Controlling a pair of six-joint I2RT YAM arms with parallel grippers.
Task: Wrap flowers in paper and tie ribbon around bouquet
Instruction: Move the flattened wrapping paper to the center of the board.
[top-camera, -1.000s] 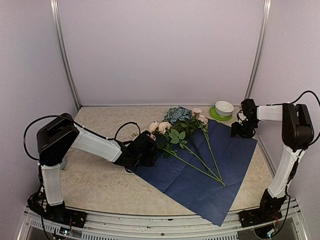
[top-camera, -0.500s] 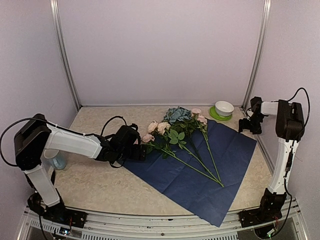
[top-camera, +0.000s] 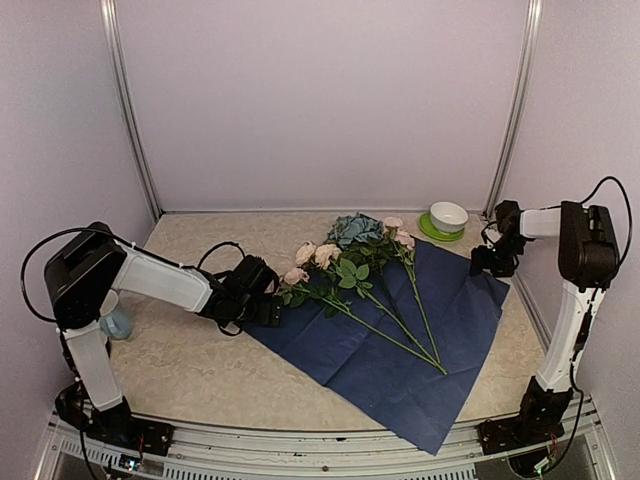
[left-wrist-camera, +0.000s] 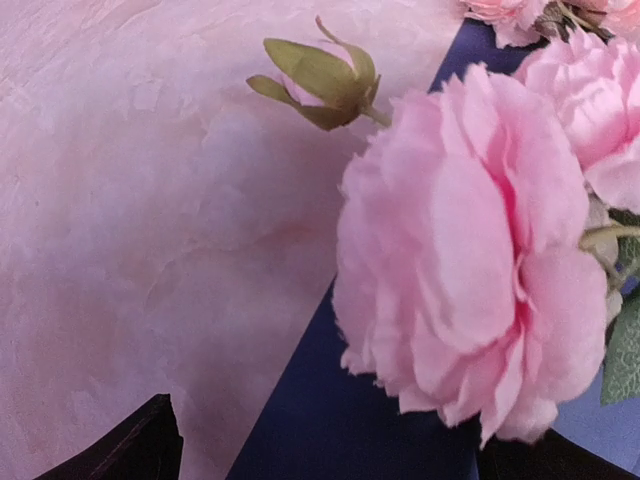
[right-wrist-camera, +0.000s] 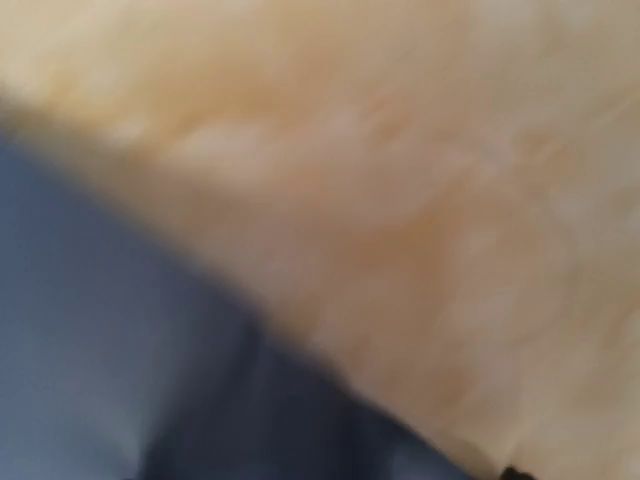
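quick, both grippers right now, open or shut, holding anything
left gripper: open, holding nothing
right gripper: open, cannot tell if holding anything, its view is blurred

Robot lab booth; blank walls (top-camera: 320, 100), metal rails (top-camera: 128, 110).

We're seeing navy paper (top-camera: 400, 350) with fold creases, flowers (top-camera: 350, 268) in pale pink and dusty blue-grey with green leaves, a mottled beige worktop (top-camera: 190, 360), and a white bowl (top-camera: 448, 214) on a lime-green plate (top-camera: 430, 233).

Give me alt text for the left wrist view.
A large pink bloom fills the right side, lying over the edge of the dark blue paper. A green bud lies above it over the pale table, and the tips of the open left claw show at the bottom corners.
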